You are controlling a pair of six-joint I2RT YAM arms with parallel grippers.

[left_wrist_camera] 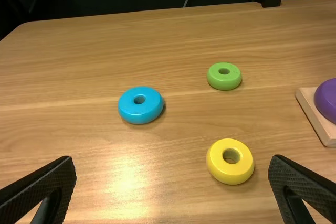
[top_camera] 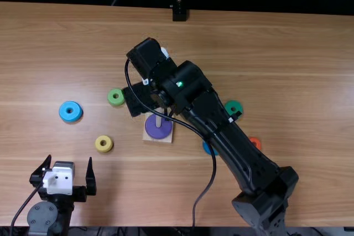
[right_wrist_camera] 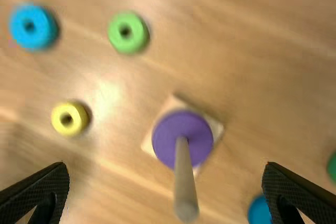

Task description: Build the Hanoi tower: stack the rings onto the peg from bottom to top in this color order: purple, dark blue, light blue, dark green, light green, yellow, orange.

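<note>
Peg (right_wrist_camera: 184,177): while right gripper (right_wrist_camera: 166,166) gapes empty above, purple ring (right_wrist_camera: 167,137) sits seated; six to go.
Left gripper (left_wrist_camera: 172,158): wide, empty.

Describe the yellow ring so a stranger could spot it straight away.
Find the wooden base holding the purple ring. Just left of it in the top view sits the yellow ring. Its colour separates it from the light green ring and light blue ring.

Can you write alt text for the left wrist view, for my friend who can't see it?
A light blue ring, light green ring and yellow ring lie on a wooden table before the open left gripper. A purple ring on a wooden base is partly cut off.
</note>
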